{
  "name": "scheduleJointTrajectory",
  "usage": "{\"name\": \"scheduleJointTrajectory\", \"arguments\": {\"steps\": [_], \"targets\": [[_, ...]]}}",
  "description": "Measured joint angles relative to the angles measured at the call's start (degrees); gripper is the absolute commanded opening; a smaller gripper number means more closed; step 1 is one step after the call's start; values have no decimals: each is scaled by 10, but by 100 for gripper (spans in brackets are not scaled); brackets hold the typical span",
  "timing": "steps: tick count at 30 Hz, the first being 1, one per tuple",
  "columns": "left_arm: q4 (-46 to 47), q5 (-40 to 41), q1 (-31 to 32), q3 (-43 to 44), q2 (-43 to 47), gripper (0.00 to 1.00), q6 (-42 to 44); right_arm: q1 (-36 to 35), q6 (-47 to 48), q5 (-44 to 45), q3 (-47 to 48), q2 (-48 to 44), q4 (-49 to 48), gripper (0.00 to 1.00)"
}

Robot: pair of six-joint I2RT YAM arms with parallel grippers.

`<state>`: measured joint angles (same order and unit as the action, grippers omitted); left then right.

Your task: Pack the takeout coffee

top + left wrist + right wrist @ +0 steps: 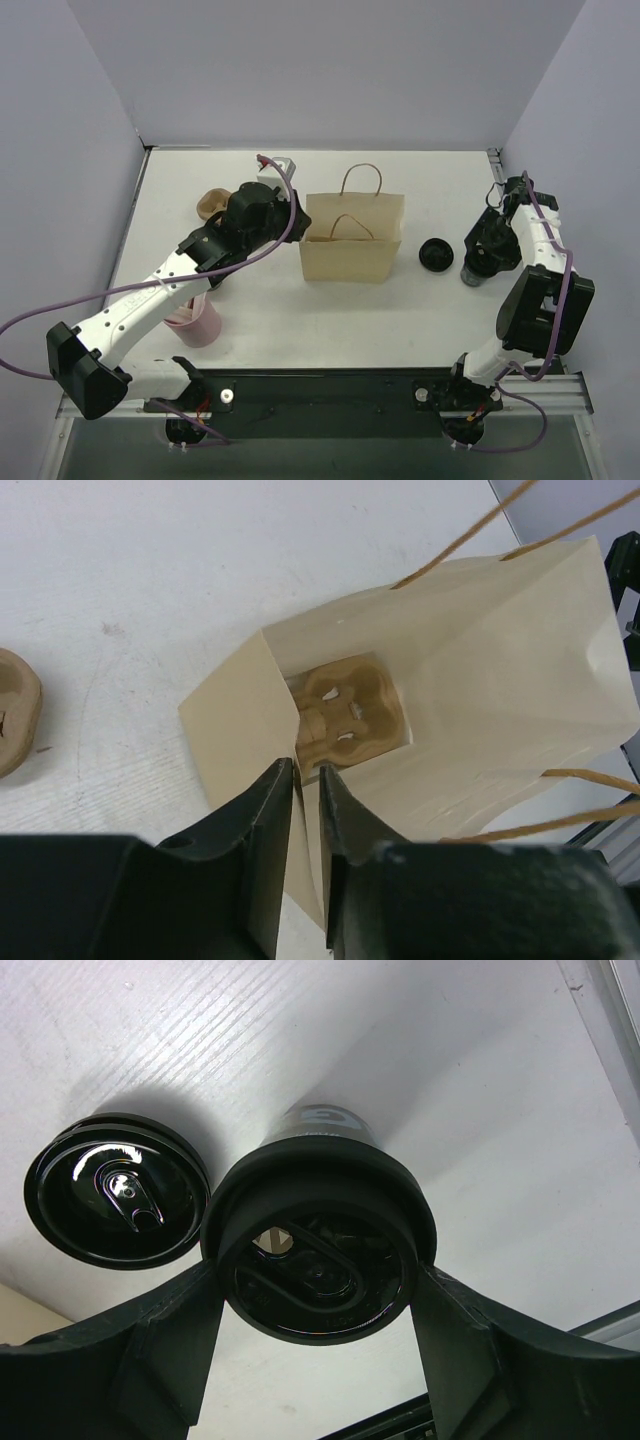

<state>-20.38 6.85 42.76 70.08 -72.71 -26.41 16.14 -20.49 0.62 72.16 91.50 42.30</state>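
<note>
The takeout coffee (318, 1260), a clear greyish cup with a dark lid, stands on the white table at the right (478, 264). My right gripper (315, 1272) (482, 256) is around it from above, one finger against each side of the lid. A loose black lid lies just left of it. The tan paper bag (350, 245) (500, 680) stands upright and open in the middle. My left gripper (306, 772) (296, 214) straddles the bag's left rim, jaws a narrow gap apart.
A brown pulp tray (345, 710) lies at the bottom of the bag. Another brown tray (211, 204) (14, 708) sits on the table behind the left arm. A pink cup (196, 322) stands at the near left beside that arm.
</note>
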Motion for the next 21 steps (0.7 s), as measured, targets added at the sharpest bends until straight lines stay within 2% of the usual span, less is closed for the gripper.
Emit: {"name": "scheduleJointTrajectory", "arguments": {"steps": [4,10,14,21], "targets": [[-1,13,0,0,0,44,-4,-1,1,0,-4,-5,-3,57],[5,27,0,1,-3,46,1,-21,6,4,-5,-9,0,56],[1,63,0,18,-19,49,6,-48,7,9,-2,-19,8,56],[0,109,-1,33,-34,49,12,-102,7,33,60,-51,33,55]]}}
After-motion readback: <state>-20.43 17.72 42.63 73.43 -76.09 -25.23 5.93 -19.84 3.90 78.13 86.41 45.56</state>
